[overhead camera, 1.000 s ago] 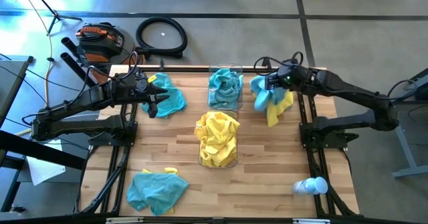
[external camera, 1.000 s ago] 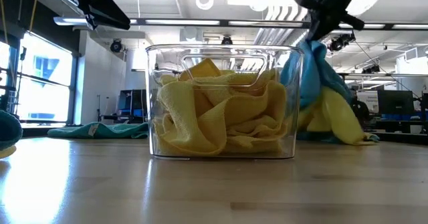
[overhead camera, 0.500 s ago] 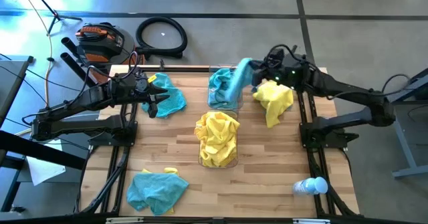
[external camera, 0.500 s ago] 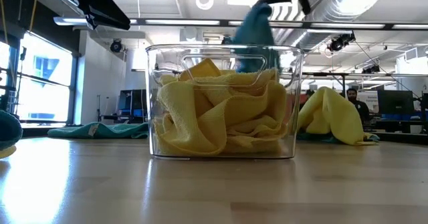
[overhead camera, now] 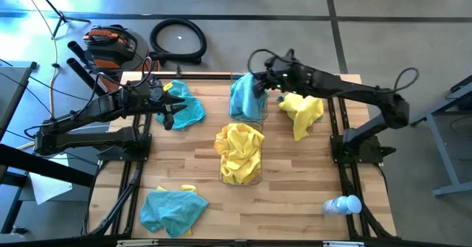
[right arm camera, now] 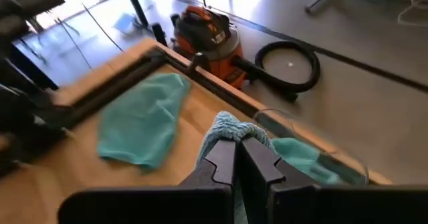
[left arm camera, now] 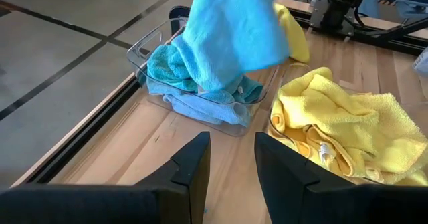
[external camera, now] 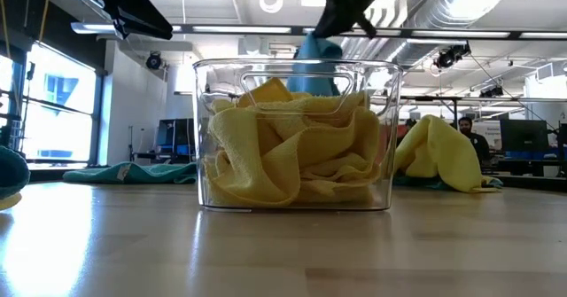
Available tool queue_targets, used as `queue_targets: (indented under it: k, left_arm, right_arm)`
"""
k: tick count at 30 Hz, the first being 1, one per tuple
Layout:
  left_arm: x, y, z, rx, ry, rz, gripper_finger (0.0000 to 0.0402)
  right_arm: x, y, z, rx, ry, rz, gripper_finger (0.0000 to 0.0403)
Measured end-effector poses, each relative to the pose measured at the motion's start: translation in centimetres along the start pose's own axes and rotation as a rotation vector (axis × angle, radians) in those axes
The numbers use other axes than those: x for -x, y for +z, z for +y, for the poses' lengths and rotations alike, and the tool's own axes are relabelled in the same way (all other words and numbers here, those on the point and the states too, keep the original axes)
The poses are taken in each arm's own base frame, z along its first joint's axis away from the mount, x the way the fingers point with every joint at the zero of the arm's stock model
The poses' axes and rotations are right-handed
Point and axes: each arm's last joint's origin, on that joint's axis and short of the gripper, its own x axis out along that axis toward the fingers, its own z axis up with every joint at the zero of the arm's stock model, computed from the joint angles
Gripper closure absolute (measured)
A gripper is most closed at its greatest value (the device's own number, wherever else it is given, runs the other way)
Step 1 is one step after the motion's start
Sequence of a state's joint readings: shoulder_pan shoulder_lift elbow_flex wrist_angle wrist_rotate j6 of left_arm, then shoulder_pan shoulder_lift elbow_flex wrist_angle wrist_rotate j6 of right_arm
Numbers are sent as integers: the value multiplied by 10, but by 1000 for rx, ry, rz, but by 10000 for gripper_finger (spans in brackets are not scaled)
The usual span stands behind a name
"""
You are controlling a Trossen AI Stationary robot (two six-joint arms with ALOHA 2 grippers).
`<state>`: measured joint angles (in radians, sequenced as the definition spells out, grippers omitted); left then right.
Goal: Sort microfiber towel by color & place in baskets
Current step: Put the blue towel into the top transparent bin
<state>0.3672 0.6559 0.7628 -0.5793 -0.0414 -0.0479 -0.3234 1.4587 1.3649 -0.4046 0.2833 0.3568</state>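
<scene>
We locate the right gripper (overhead camera: 259, 83) at upper centre of the high view, its fingers clamped together on a teal towel (overhead camera: 242, 96). The towel hangs with its long axis vertical, top end pinched, free end pointing down into the far basket (overhead camera: 248, 113). The left wrist view shows what the overhead view does not: the hanging towel (left arm camera: 231, 33) drapes above other teal towels already lying in that clear bin (left arm camera: 150, 45). The right wrist view shows the bunched top of the towel (right arm camera: 231, 125) between closed fingers.

The near basket (external camera: 383, 137) holds yellow towels (external camera: 292, 160); the low view places the held towel (external camera: 314, 53) behind and above it. The left gripper (overhead camera: 171, 108), at upper left, hovers with fingers apart over a loose teal towel (overhead camera: 186, 107). A yellow towel (overhead camera: 302, 110) lies right of the far basket; another teal towel (overhead camera: 171, 209) lies at lower left.
</scene>
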Motion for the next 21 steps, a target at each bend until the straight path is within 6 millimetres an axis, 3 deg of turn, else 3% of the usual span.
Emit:
queue_targets:
  k: [4,12,21]
  left_arm:
    - [0,0,0,0,0,0,296]
    - [0,0,0,0,0,0,296]
    - [0,0,0,0,0,1,296]
  right_arm:
    - [-36,-8,7,128,-7,27,403]
    - [-115,-62,-1,165,-20,286,403]
    - [-169,-108,-21,125,-16,455,403]
